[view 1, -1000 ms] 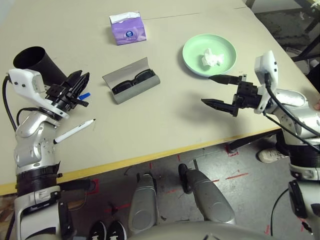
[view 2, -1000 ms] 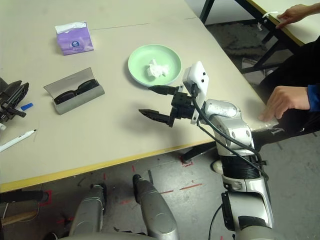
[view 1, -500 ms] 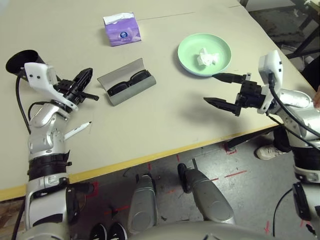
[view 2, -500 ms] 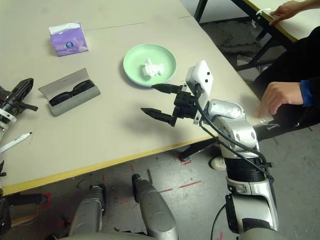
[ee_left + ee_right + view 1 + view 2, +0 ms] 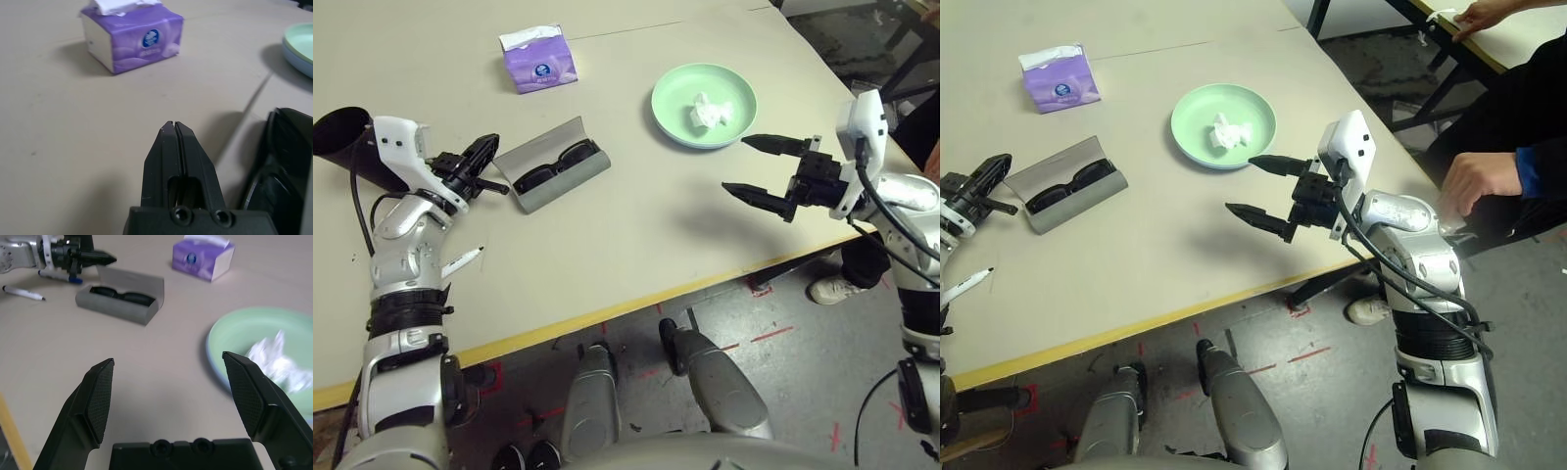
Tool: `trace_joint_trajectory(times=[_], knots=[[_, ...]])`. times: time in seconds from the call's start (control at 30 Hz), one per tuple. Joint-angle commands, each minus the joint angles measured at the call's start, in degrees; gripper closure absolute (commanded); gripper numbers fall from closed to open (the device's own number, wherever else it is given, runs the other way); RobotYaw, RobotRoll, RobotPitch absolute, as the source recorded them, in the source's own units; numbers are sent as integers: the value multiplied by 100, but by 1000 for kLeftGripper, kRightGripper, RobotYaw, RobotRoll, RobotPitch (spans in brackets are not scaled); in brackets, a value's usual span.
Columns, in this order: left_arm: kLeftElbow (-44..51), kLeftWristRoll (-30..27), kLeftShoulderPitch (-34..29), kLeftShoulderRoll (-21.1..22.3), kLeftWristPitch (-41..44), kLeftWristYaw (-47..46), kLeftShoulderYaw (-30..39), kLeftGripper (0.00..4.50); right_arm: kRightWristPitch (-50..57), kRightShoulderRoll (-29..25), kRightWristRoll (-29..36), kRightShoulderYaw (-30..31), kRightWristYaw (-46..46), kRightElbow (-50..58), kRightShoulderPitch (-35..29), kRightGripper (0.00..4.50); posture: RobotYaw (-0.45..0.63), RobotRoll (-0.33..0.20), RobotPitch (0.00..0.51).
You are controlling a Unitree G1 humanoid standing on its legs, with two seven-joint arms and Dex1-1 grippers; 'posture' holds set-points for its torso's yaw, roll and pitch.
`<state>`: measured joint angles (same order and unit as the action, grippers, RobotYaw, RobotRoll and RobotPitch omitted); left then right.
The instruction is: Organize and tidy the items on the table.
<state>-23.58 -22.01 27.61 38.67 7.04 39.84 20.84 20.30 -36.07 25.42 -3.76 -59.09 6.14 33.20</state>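
Observation:
My left gripper is shut on nothing, its tip just off the left end of the open grey glasses case. Black sunglasses lie inside the case. A white marker pen lies nearer the table's front edge, and a blue-capped pen lies under the left gripper. Behind the left arm sits the black cup. The green plate holds a crumpled white tissue. My right gripper hovers open and empty in front of the plate. The purple tissue box stands at the back.
The beige table has a yellow front edge and drops off to the floor on the right. A person's hand rests just past the table's right corner, close to my right arm. Another hand rests on a second table behind.
The camera view has shifted. My left gripper, now shut, has swung away from the pens toward the case's left end. The right gripper stays open in front of the plate.

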Motion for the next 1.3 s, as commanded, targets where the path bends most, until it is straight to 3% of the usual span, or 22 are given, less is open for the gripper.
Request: trace_joint_trajectory(times=[0.03,0.43,0.6,0.83,1.3], knots=[[262,-58,-267,178,413,265,-108,4450,56,-59,108,-62,0,40,33,0,-272,0,294],[721,-209,-615,628,996,811,-86,4450,-44,-62,101,4,-73,-142,82,0,-256,0,294],[756,-214,-615,769,1116,1039,-139,4450,201,-62,385,57,-324,-45,14,0,-262,0,296],[594,-168,-468,827,1083,1141,-178,4450,420,-86,653,182,-720,116,-79,0,-270,0,297],[652,-174,-622,1038,1212,1455,-220,4450,256,-137,562,118,-859,-207,276,0,-269,0,295]])
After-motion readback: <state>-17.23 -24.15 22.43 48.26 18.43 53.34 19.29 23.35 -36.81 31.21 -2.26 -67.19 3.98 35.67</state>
